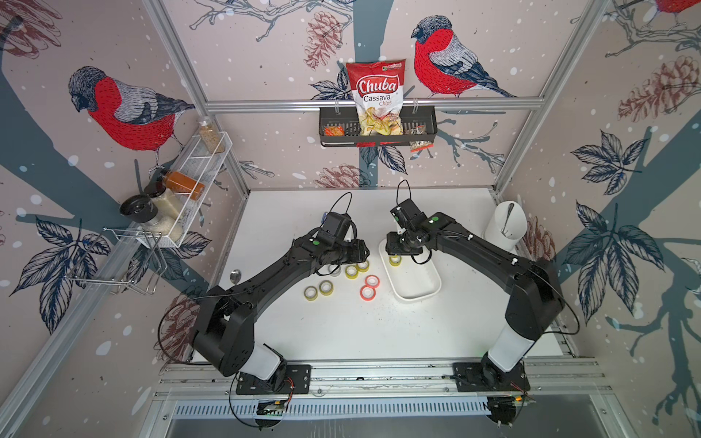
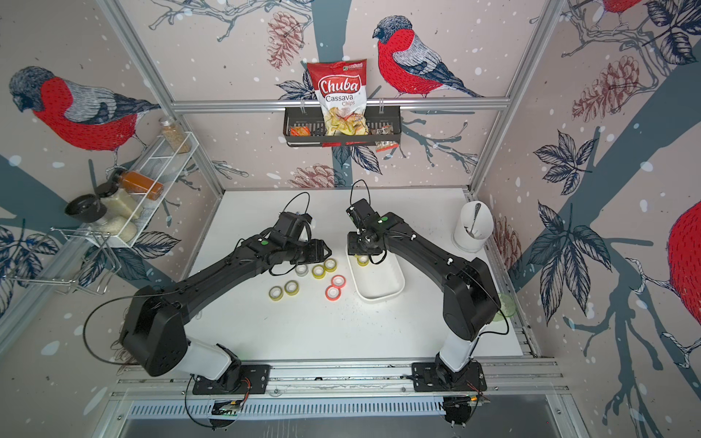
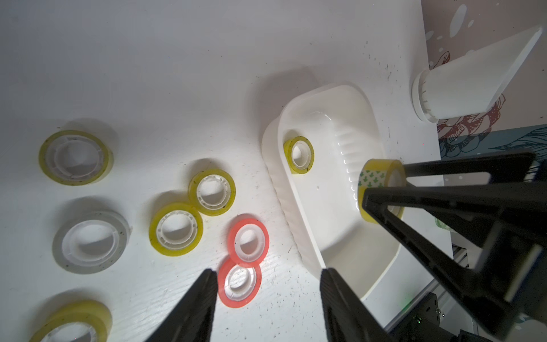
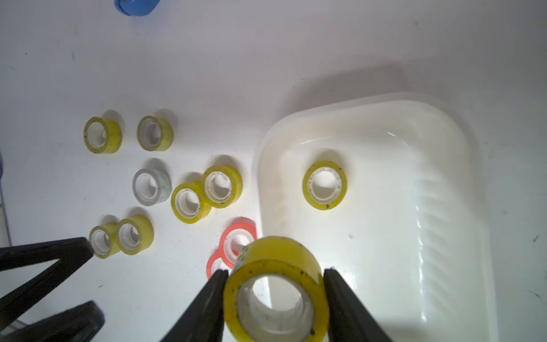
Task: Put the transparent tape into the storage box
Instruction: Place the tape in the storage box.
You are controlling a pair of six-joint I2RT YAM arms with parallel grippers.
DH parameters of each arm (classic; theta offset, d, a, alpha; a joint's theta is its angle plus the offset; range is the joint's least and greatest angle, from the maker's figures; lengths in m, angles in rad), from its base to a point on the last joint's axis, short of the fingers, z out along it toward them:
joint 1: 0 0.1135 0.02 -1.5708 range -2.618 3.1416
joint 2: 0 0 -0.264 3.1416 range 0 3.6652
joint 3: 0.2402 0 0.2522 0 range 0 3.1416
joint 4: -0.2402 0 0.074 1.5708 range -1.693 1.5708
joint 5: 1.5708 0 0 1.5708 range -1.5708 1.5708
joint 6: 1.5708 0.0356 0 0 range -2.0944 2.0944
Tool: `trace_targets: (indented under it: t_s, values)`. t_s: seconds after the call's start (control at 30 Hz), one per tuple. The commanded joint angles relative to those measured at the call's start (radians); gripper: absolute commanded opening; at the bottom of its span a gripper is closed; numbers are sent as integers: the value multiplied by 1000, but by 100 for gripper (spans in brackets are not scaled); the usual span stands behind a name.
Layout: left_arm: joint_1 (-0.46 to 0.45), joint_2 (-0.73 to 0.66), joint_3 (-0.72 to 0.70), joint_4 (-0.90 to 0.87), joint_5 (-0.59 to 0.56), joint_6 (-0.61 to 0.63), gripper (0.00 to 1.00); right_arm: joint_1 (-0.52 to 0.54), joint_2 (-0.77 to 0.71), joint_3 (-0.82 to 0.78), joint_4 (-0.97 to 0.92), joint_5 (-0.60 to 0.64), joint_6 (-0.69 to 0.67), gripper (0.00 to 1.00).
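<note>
Right claw (image 4: 275,274) grips tape (image 4: 276,257); apparently above box (image 4: 384,102)

I count eight yellow transparent tape rolls (image 4: 324,185), two red tape rolls (image 4: 239,237), one grey-white tape roll (image 4: 151,186), one shallow white plastic tub (image 4: 384,225).

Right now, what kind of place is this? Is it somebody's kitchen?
Probably a robot practice booth dressed up like a kitchen, not a real one. Bird wallpaper hangs on a bare metal frame, a wire rack holds spice jars, and two robot arms are bolted to a rail.
</note>
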Motion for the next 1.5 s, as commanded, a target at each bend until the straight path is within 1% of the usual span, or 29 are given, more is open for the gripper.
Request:
trace_targets:
  t_s: [0.0, 0.2, 0.37, 0.63, 0.87, 1.2, 1.47]
  values:
    - [-25, 42, 34, 44, 13, -7, 59, -43, -36, -54, 23, -7, -23, 55]
    - [-68, 125, 106, 54, 16, -9, 59, -122, -50, -133, 59, -20, -42, 55]
    - [-93, 175, 146, 60, 20, -10, 59, -150, -1, -140, 88, -27, -64, 55]
    - [-100, 176, 142, 67, 17, -19, 59, -145, 128, -79, 98, 42, -96, 55]
    - [-100, 167, 127, 60, 12, -15, 59, -141, 196, -34, 100, 84, -86, 55]
    - [-100, 164, 123, 56, 9, -9, 59, -137, 267, 4, 105, 100, -72, 55]
    - [-100, 159, 118, 51, 6, -2, 58, -137, 294, 10, 113, 111, -64, 56]
